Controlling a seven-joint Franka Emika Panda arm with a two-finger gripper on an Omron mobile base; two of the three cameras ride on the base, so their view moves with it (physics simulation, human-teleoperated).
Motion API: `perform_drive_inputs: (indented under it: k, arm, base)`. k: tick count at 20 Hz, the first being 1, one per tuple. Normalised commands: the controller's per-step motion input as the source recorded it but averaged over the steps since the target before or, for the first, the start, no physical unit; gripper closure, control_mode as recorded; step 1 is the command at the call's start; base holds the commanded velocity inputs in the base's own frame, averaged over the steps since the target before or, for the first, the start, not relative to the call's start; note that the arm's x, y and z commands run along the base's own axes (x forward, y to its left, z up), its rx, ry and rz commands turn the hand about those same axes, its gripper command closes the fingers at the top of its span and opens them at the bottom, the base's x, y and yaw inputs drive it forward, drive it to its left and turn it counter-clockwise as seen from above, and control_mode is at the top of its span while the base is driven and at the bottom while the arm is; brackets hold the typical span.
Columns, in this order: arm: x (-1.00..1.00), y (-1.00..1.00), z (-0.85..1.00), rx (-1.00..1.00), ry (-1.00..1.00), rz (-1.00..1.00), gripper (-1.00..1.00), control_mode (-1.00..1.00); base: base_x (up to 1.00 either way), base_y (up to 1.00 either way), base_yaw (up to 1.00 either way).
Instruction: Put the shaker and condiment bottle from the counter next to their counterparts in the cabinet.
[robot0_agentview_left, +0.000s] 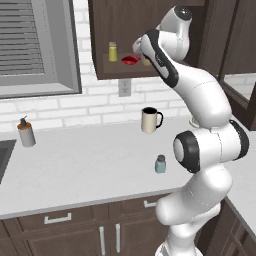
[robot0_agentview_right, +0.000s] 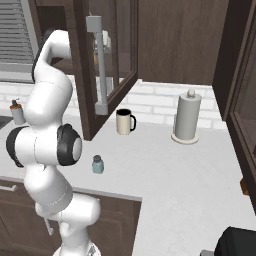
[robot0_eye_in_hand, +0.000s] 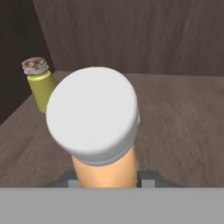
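Arm reaches up into the dark brown wooden wall cabinet (robot0_agentview_left: 125, 70) at upper centre of the left base view. In the hand view the small orange condiment bottle with pale grey-white cap (robot0_eye_in_hand: 98, 127) sits centre frame, clamped between the gripper (robot0_eye_in_hand: 107, 178) jaws, which are closed tight on its body; it hangs just above the brown shelf board, whether it touches I cannot tell. Small yellow-green shaker with a ridged pale cap (robot0_eye_in_hand: 40, 85) stands upper left of the hand view, near the bottle but apart. Low bright red item (robot0_agentview_left: 130, 60) lies on the shelf in the left base view, just beside the arm's wrist. Small squat blue-grey shaker with darker grey cap (robot0_agentview_left: 160, 164) stands on the light grey-white counter (robot0_agentview_left: 75, 170) at centre right, not yet moved; cream mug with dark inside (robot0_agentview_left: 150, 120) behind it. Risks, judged: letting go while the bottle is tilted or off the shelf could topple it, the waisted body tips easily; sliding left could knock the yellow-green shaker; pulling the wrist out could sweep the red item or clip the open cabinet door (robot0_agentview_right: 102, 65).
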Motion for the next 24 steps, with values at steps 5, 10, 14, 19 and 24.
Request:
perform_drive_inputs:
  k: [5, 10, 14, 19, 24]
  arm:
    - [0.32, 0.00, -0.14, 0.00, 0.02, 0.00, 1.00, -1.00]
    - [0.29, 0.00, -0.09, 0.00, 0.00, 0.00, 1.00, -1.00]
    - [0.31, 0.00, -0.12, 0.00, 0.02, 0.00, 1.00, -1.00]
    - [0.28, 0.00, -0.22, 0.00, 0.02, 0.00, 1.00, -1.00]
    - [0.21, 0.00, -0.27, 0.00, 0.01, 0.00, 1.00, -1.00]
  base:
    - [0.00, 0.00, 0.00]
    - [0.00, 0.00, 0.00]
    - [0.00, 0.00, 0.00]
    - [0.00, 0.00, 0.00]
    - [0.00, 0.00, 0.00]
